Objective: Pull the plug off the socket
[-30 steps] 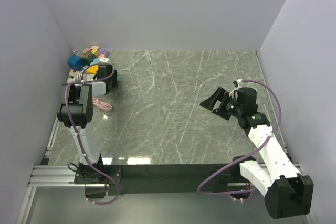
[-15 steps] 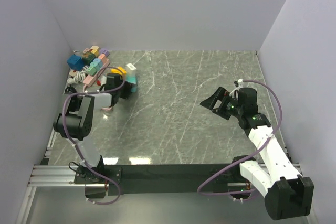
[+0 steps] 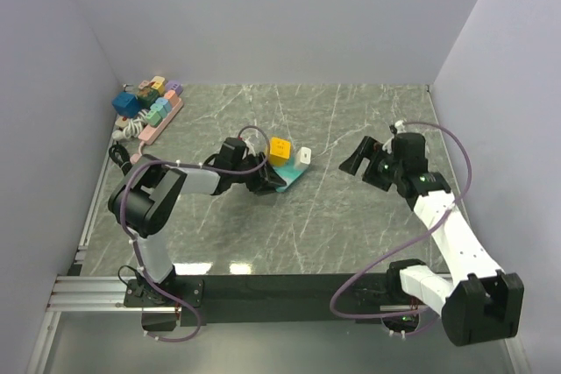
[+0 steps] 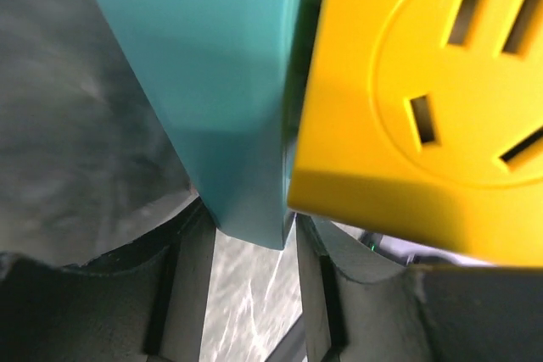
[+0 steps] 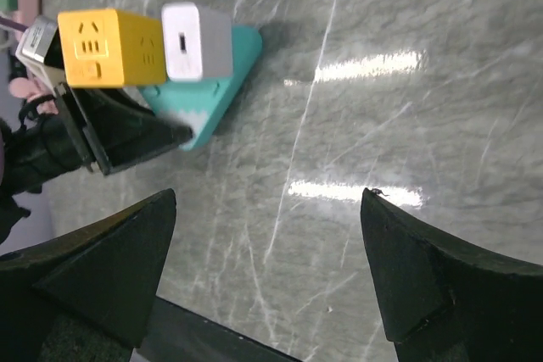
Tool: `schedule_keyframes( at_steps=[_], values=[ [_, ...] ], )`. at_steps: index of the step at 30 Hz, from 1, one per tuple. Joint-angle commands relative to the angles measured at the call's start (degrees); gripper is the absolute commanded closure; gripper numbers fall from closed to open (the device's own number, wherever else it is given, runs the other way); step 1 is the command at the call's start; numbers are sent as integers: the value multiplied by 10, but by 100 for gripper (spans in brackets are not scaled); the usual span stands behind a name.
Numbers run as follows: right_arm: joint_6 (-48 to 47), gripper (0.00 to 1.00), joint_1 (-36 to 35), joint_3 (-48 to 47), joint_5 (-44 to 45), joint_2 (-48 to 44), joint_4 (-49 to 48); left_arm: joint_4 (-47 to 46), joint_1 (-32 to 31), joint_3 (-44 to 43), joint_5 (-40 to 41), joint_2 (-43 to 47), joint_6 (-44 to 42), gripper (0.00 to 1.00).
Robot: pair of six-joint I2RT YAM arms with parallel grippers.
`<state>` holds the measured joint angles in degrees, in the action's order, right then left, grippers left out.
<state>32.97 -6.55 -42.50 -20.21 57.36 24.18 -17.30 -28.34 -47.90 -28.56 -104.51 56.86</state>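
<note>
A teal socket base (image 3: pixel 289 179) lies near the table's middle, with a yellow cube adaptor (image 3: pixel 280 150) and a white plug (image 3: pixel 302 157) standing in it. My left gripper (image 3: pixel 266 183) is shut on the base's left end; in the left wrist view the teal slab (image 4: pixel 212 82) sits between the fingers (image 4: pixel 191 294), with the yellow cube (image 4: pixel 424 99) beside it. My right gripper (image 3: pixel 358 161) is open and empty, to the right of the plug and apart from it. The right wrist view shows the white plug (image 5: pixel 197 41), the yellow cube (image 5: pixel 106 36) and the teal base (image 5: pixel 229 74) ahead of the open jaws.
A pink power strip (image 3: pixel 151 107) loaded with several coloured plugs lies at the back left corner, with a white coiled cable (image 3: pixel 127 131) beside it. Walls close in the table on the left, back and right.
My left arm has carried the teal socket with its yellow cube and white plug from the back left corner to the table's middle. My right gripper has shifted slightly to the right and back.
</note>
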Motion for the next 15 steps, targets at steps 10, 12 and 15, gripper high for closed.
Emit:
schedule_keyframes(
  at_steps=[10, 12, 15],
  values=[
    [-80, 5, -120, -199, 122, 166, 107, 93, -57, -56, -19, -32, -66, 99],
    [-64, 5, -130, -200, 130, 191, 87, 91, -60, -60, -12, -26, -57, 99],
    [-47, 5, -141, -209, 139, 229, 69, 88, -66, -59, -10, -19, -50, 99]
  ],
)
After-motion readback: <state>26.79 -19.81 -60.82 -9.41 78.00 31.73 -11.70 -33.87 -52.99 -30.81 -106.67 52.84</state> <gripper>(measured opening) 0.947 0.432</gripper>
